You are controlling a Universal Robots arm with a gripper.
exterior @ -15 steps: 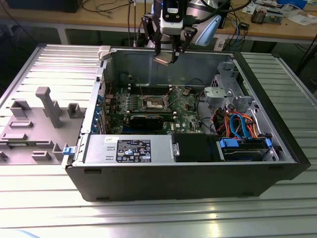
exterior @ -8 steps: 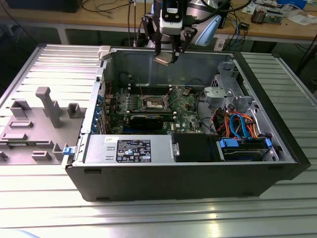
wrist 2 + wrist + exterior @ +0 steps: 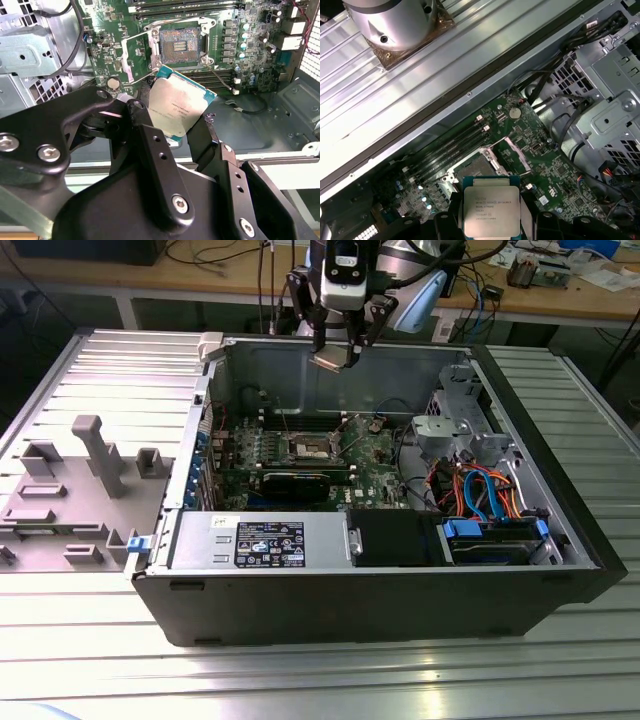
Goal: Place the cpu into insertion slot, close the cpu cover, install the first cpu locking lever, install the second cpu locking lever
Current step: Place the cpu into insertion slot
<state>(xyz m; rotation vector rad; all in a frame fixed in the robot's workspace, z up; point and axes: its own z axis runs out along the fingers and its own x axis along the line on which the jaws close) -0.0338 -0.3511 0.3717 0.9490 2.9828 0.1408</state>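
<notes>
My gripper (image 3: 336,352) hangs above the back of the open computer case, shut on the cpu (image 3: 333,361), a flat square chip with a silver-grey top. The chip (image 3: 180,107) is held by two opposite edges between the black fingers (image 3: 146,127) and tilts over the green motherboard (image 3: 250,45). Well below it lies the insertion slot (image 3: 179,44), uncovered, with its contact field showing. In the first wrist view the cpu (image 3: 491,205) sits just short of the slot (image 3: 472,170), and the cpu cover (image 3: 514,151) stands raised beside it. Thin wire levers (image 3: 131,55) stick out next to the slot.
A black card (image 3: 300,483) lies across the board in front of the slot. A power supply (image 3: 255,540) fills the near side, a metal drive cage (image 3: 450,430) and coloured cables (image 3: 480,490) the exterior view's right. A grey plastic panel (image 3: 80,480) lies outside the case.
</notes>
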